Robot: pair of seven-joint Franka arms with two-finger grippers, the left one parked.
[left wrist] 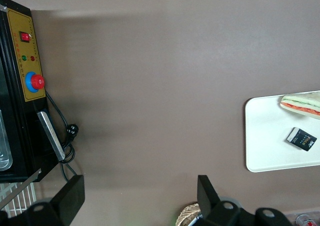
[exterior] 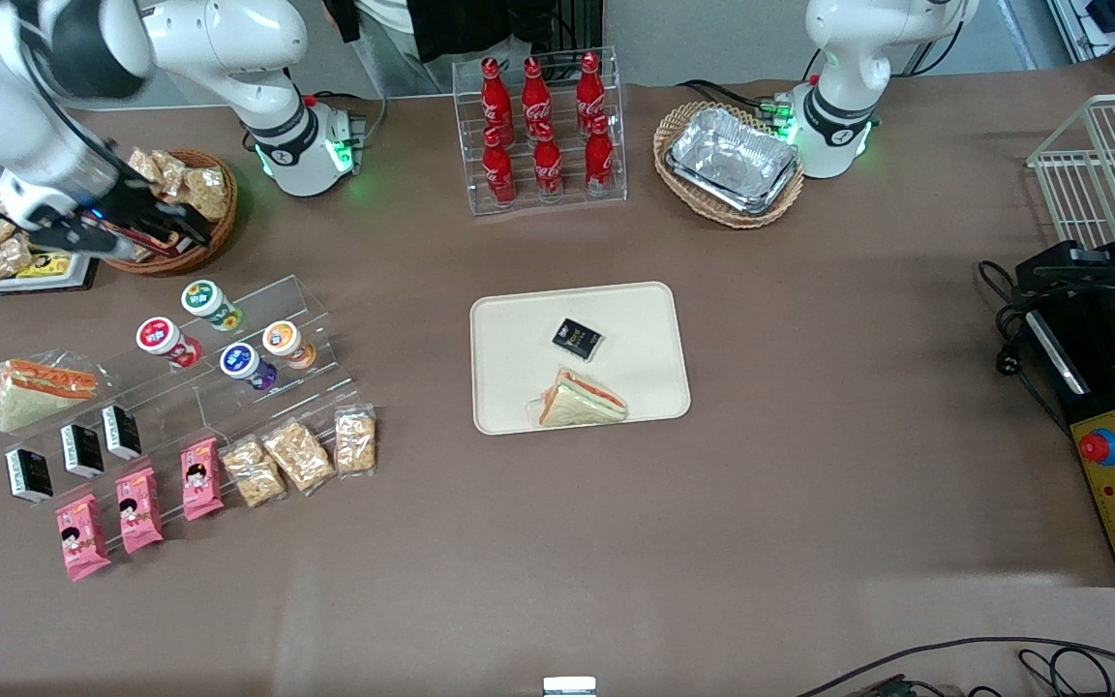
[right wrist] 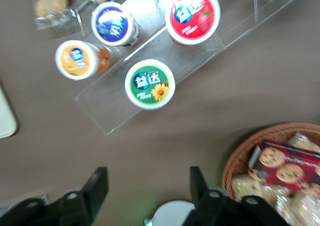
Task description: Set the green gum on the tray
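The green gum (exterior: 207,301) (right wrist: 149,83) stands on the upper step of a clear acrylic riser (exterior: 277,300), its white lid with a green label facing up. The cream tray (exterior: 509,329) (left wrist: 265,136) lies mid-table, nearer the parked arm's end than the riser, and holds a wrapped sandwich (exterior: 582,399) and a small black packet (exterior: 577,338). My gripper (exterior: 117,232) (right wrist: 149,186) hangs open and empty above the table beside the wicker snack basket, farther from the front camera than the green gum and apart from it.
Red (exterior: 165,339), purple (exterior: 245,364) and orange (exterior: 286,343) gum canisters share the riser. A wicker basket of snacks (exterior: 192,198) (right wrist: 280,171) sits off to one side of my gripper. Snack packs, black boxes and a sandwich (exterior: 40,392) line the table nearer the camera. A cola rack (exterior: 540,131) stands at the back.
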